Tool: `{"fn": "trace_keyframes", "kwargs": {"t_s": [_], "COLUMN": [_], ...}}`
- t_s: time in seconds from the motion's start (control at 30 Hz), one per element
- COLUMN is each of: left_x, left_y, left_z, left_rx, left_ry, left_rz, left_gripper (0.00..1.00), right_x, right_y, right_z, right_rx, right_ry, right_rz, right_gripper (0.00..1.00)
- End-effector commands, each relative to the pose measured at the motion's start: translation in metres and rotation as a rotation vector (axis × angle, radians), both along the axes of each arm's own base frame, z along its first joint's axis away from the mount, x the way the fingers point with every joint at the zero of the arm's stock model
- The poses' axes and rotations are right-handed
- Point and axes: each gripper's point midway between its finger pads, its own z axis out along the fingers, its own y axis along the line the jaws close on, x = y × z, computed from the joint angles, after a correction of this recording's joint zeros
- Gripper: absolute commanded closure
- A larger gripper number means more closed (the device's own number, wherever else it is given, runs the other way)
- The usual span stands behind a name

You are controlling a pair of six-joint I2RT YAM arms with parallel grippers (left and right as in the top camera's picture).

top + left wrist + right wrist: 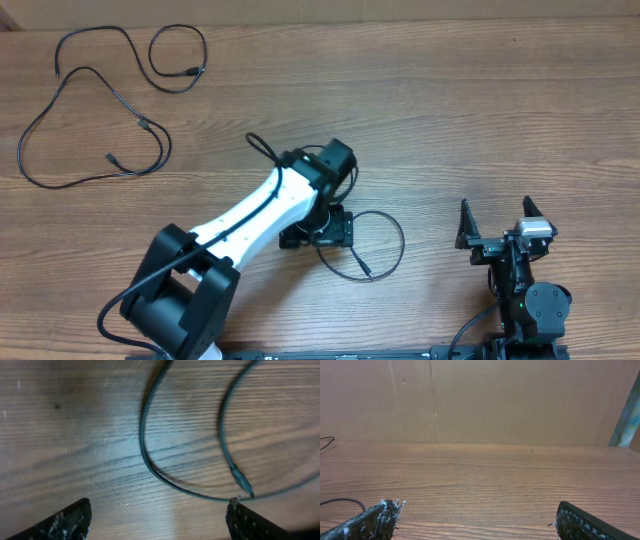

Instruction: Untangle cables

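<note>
Wood-grain table (pixel 450 90) in brown, evenly lit with soft glare. Plain tan wall (pixel 495 400) behind it, with a slanted teal strip (pixel 626 415) at its right edge.

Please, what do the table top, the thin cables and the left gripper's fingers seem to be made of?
The table top: wood or wood-look laminate, matte; brown grain lines show. The cables: probably rubber or plastic sheath, black, slightly glossy; they bend in smooth curves. The left gripper's fingers: dark, rough, scuffed with pale specks; material unclear.
</note>
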Motion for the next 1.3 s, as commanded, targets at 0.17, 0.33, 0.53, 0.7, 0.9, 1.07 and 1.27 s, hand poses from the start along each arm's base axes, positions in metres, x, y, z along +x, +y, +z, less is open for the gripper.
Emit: {"fn": "trace_keyframes", "kwargs": {"t_s": [0.17,0.33,0.53,0.7,0.9,1.07,1.27], "left_x": [-0.02,-0.023,-0.026,-0.033,-0.029,-0.03,-0.037], "left_y": [-0.006,-0.033,-0.035,-0.017,-0.019,-0.017,-0.013], "left_z": [-0.015,-0.017,-0.021,-0.035,-0.051,-0.062,-0.079], "left_rx": [0.118,0.078,0.122,0.169,0.123,0.106,0.091], "left_ry": [0.038,-0.011,-0.064,-0.04,-0.061,-0.068,-0.063], "left_rz": [0.373,0.408,0.501,0.572,0.583,0.597,0.641], "left_gripper": [0.07,0.09,0.16,0.15,0.16,0.26,0.57], "right_x": [0.0,0.0,0.0,0.0,0.0,0.0,0.0], "right_y": [0.001,0.001,0.001,0.001,0.001,0.001,0.001], "right_z": [-0.002,-0.002,-0.002,-0.002,-0.002,-0.002,-0.002], "right_rx": [0.003,0.003,0.003,0.003,0.003,0.003,0.003], "right_ry": [-0.003,-0.003,-0.003,-0.003,-0.003,-0.003,-0.003], "right_rz": [0.003,0.003,0.003,0.003,0.003,0.003,0.003], "right_gripper": [0.0,0.0,0.0,0.0,0.0,0.0,0.0]}}
